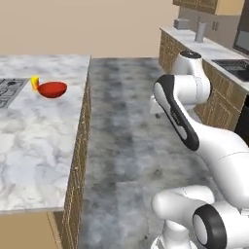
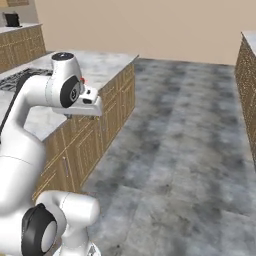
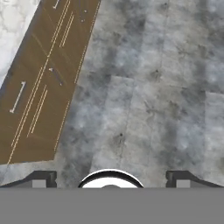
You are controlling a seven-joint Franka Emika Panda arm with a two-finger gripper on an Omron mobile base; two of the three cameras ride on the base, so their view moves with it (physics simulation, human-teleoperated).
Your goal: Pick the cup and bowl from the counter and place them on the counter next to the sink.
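Observation:
The small yellow cup (image 1: 34, 81) stands on the white marble counter (image 1: 44, 126), right beside the wide red bowl (image 1: 52, 89), near the stovetop end. My gripper (image 1: 156, 115) hangs over the floor in the aisle, well to the right of both and apart from them. In the hand view the gripper (image 3: 111, 180) points down at the grey floor, its fingertips (image 3: 41, 179) spread wide with nothing between them. The dark sink (image 1: 237, 68) is set in the far right counter (image 1: 206, 47).
A gas stovetop (image 1: 8, 90) lies left of the cup. Wooden cabinet fronts (image 3: 39, 87) line the island's side close to my hand. A grey canister (image 1: 200, 31) and a small appliance (image 1: 181, 23) stand on the right counter. The grey tiled aisle (image 2: 190, 140) runs between the counters.

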